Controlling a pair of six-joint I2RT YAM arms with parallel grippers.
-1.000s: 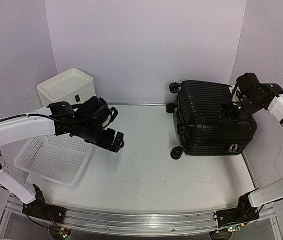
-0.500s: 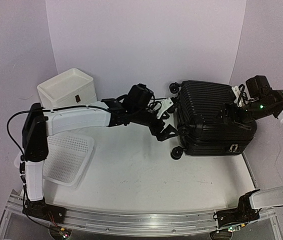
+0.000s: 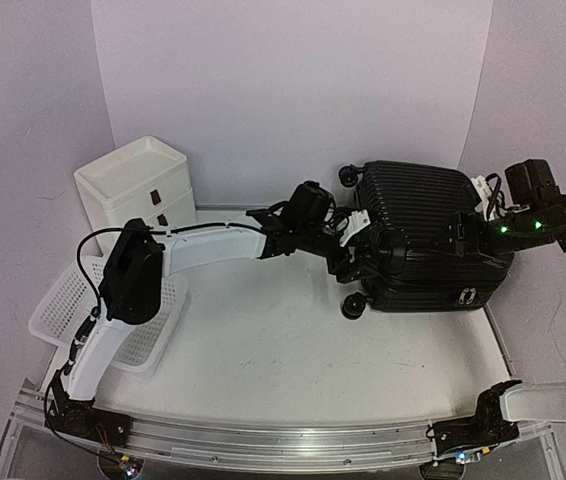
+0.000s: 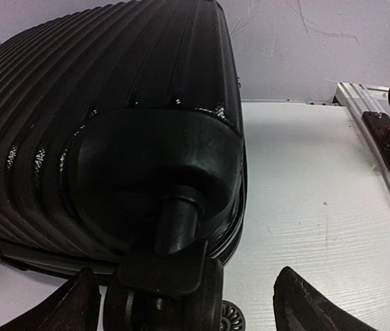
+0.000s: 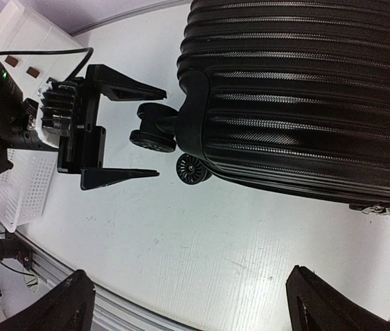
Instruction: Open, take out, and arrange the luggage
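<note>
Left wrist: luggage [image 4: 112, 103] caster [image 4: 162, 293] between left gripper [image 4: 185, 279] jaws (spread)

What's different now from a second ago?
The left arm swung from over the white basket to the black suitcase; the left gripper now straddles one caster wheel, jaws open, nothing gripped. The right arm's wrist drew back slightly rightward, right gripper open by the suitcase. Suitcase, basket and drawer box stayed put.

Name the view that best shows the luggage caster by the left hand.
Right wrist: whole caster, side-on, between the left hand's open fingers. Left wrist crops it at the bottom edge; top external hides most of it behind the hand.
</note>
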